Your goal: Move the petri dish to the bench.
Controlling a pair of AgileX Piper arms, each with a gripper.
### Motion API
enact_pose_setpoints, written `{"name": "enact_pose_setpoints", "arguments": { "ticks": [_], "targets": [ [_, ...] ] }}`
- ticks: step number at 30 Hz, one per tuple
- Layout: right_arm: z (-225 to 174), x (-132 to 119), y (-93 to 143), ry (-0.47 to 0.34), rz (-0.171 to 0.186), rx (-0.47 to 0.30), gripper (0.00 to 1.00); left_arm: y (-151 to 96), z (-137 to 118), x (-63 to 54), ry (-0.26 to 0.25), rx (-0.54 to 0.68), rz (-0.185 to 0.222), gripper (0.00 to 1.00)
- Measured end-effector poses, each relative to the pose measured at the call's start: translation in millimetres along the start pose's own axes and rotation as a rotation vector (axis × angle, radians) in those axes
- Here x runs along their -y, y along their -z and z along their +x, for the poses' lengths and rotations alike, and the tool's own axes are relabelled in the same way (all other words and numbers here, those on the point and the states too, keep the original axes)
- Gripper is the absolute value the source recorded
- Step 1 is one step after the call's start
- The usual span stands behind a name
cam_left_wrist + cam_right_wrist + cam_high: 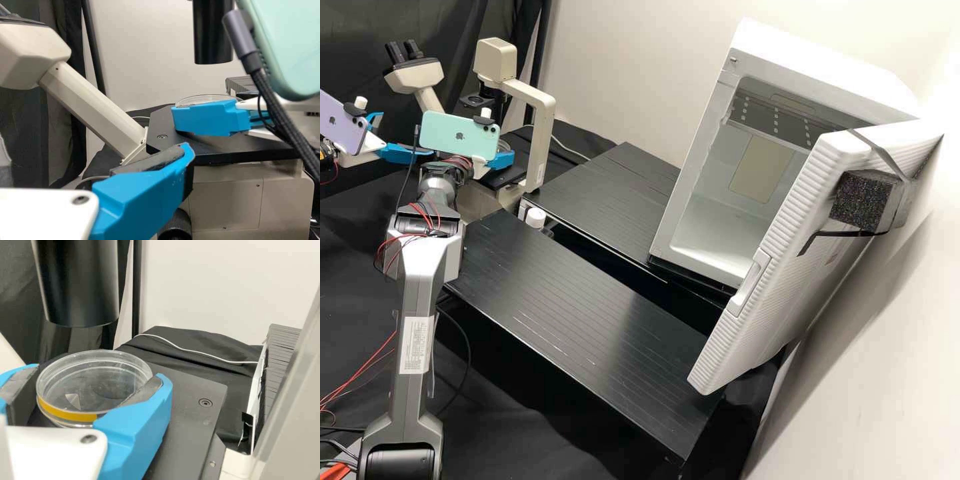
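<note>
Right wrist view: the right gripper (97, 374) clasps the dish (65, 412) by its sides at the microscope stage (187, 395), seemingly to keep the grip low beneath the black tube (80, 285); whether dish meets stage is hard to tell. High view: the left gripper (407, 134) stands nearby, jaws parted, empty.
</note>
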Motion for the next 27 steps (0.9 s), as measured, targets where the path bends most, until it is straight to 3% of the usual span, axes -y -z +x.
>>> {"name": "enact_pose_setpoints", "arguments": {
  "ticks": [14, 16, 19, 27],
  "targets": [
    [-8, -4, -7, -0.014, 0.005, -0.022, 0.0, 0, 0, 0.0, 0.0, 0.0, 0.0, 1.0],
    [-13, -6, -11, -0.021, -0.013, -0.036, 0.0, 0, 0, 0.0, 0.0, 0.0, 0.0, 1.0],
    [-25, -15, -12, -0.04, 0.001, -0.063, 0.0, 0, 0, 0.0, 0.0, 0.0, 0.0, 1.0],
    [-70, -36, -13, -0.114, -0.023, -0.133, 0.0, 0, 0, 0.0, 0.0, 0.0, 0.0, 1.0]
  ]
}}
